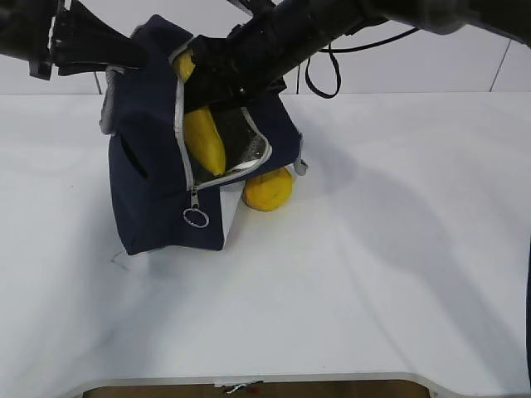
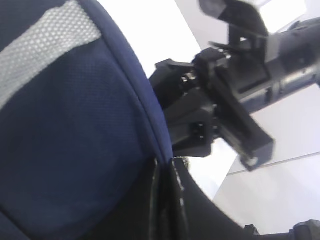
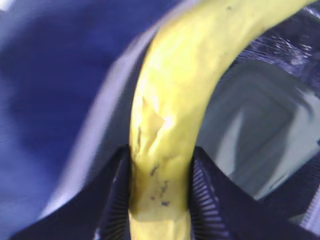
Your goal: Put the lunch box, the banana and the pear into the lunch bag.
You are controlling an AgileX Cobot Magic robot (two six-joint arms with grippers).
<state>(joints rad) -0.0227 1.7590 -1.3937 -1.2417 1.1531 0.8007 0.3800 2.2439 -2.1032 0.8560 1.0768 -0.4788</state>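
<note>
Inside the lunch bag opening, banana clamped by right gripper, lunch box behind it, wrist view only. Exterior shows pear on table touching bag. Left gripper pinches bag rim.

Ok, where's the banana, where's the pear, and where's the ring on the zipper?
banana (image 1: 207,137): exterior view, on its lower half inside the bag's opening.
pear (image 1: 267,190): exterior view, on its round body beside the bag.
zipper ring (image 1: 196,217): exterior view, on the ring pull.
</note>
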